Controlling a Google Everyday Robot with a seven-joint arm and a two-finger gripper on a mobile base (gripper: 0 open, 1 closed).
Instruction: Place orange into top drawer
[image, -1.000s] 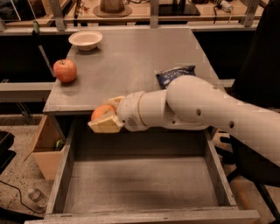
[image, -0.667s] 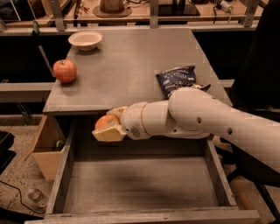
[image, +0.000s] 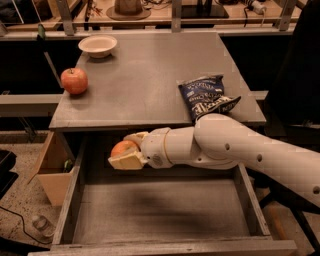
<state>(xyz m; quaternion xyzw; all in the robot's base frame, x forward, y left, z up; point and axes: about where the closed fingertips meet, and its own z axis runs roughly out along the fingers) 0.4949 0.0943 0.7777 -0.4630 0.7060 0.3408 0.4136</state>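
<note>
My gripper (image: 125, 150) is shut on the orange (image: 123, 148), a round orange fruit held between the cream fingers. It hangs just below the front edge of the gray tabletop (image: 145, 85), over the back left part of the open top drawer (image: 160, 210). The drawer is pulled out wide, with a flat gray bottom and low side walls, and nothing lies in it. My white arm reaches in from the right.
A red apple (image: 74, 80) sits at the table's left edge. A white bowl (image: 97, 46) stands at the back left. A dark blue chip bag (image: 206, 96) lies at the right. A cardboard box (image: 50, 167) stands on the floor left of the drawer.
My gripper with the orange has moved a little to the right and downward, further over the open drawer. The things on the table have not moved.
</note>
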